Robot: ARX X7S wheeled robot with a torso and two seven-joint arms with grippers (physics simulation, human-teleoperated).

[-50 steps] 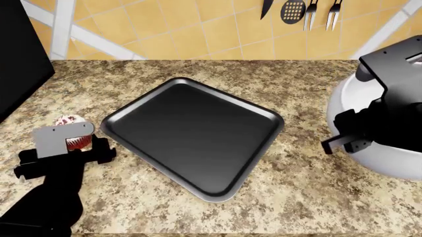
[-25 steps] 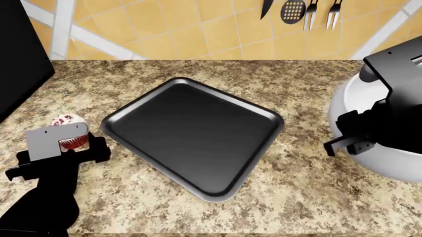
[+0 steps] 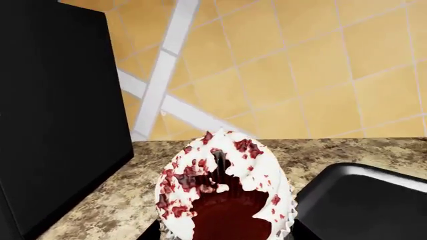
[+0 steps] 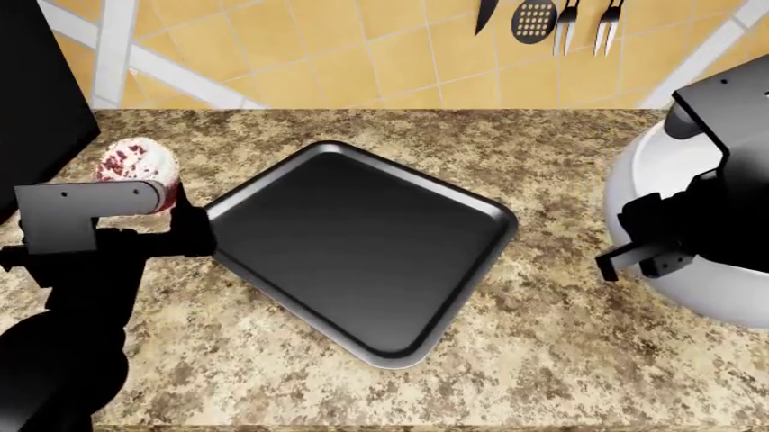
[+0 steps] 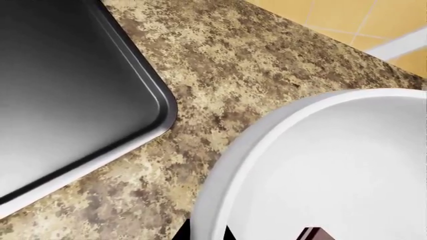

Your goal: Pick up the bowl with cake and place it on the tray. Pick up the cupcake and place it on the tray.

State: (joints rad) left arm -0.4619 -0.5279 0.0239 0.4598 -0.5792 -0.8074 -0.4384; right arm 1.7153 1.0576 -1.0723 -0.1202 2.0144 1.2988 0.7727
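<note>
The cupcake, white frosting flecked with red, hangs above the counter just left of the black tray. My left gripper is shut on it; in the left wrist view the cupcake fills the space between the dark fingers of the gripper. The big white bowl stands at the right edge, right of the tray. My right gripper is shut on the bowl's near-left rim, one finger inside and one outside. A sliver of the cake shows inside the bowl. The tray holds nothing.
A tall black appliance stands at the far left, close to the cupcake. A knife, a skimmer and forks hang on the tiled wall behind. The speckled counter's front edge runs along the bottom of the head view.
My left gripper has lifted the cupcake off the counter, up and a little toward the wall. The right arm and bowl shifted only slightly.
</note>
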